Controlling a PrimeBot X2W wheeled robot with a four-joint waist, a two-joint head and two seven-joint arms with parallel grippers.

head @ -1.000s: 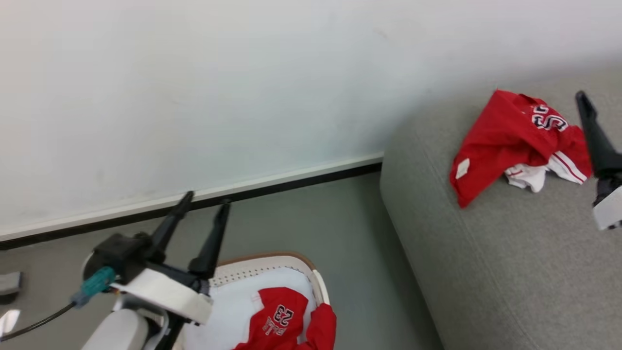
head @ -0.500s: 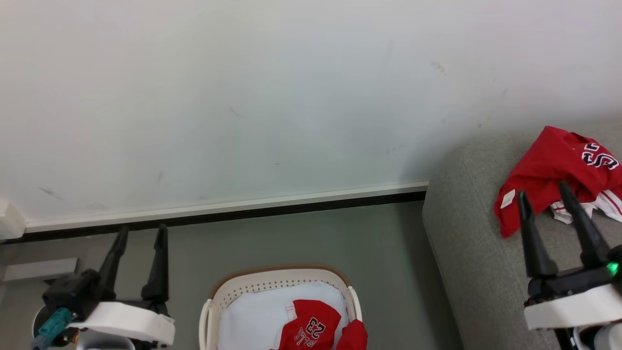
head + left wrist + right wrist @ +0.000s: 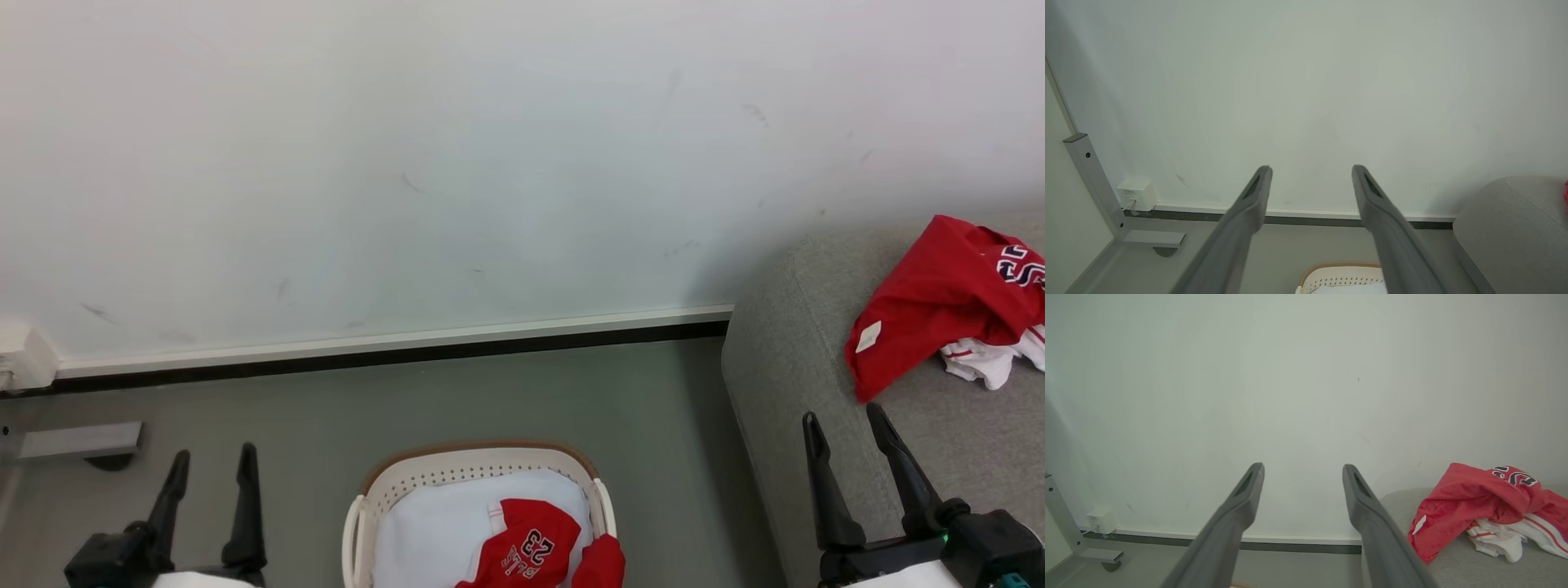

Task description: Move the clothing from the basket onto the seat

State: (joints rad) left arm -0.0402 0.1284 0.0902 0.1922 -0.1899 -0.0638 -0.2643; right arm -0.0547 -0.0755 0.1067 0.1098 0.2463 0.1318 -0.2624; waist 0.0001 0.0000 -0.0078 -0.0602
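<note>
Two red pieces of clothing show in the head view. One red piece point(image 3: 939, 302) now lies on the seat point(image 3: 784, 367), and the 23 piece point(image 3: 526, 551) waits in the basket point(image 3: 482, 447). The left gripper point(image 3: 214, 451) and right gripper point(image 3: 842, 413) have pulled back, wide open, holding nothing. Left wrist view: basket below the open jaws. Right wrist view: that red piece rests on the seat. I think the 23 piece comes next.

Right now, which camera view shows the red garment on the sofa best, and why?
The right wrist view: the red garment lies nearly whole on the grey sofa, with tag, print and striped trim visible. The head view crops it at the right edge; the left wrist view catches a red sliver at its edge.
</note>
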